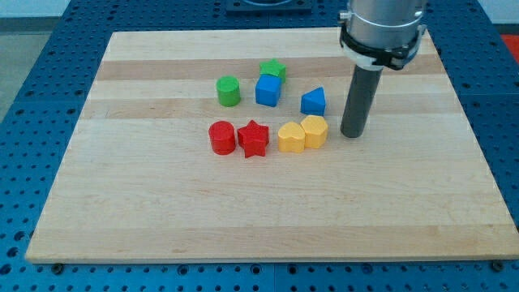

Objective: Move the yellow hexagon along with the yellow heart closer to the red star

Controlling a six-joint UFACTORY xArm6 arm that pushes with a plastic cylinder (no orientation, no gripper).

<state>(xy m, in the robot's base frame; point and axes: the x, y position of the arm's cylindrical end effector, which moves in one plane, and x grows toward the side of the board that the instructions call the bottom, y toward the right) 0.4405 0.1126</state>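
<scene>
The red star [254, 139] lies near the board's middle. The yellow heart [291, 137] sits just to its right with a small gap. The yellow hexagon [315, 130] touches the heart's right side. My tip [353, 134] stands on the board right of the hexagon, a short gap away, not touching it.
A red cylinder [222, 137] sits left of the star. A green cylinder [229, 91], a green star [272, 70], a blue cube [268, 90] and a blue triangular block [314, 101] lie above. The wooden board [162, 211] rests on a blue perforated table.
</scene>
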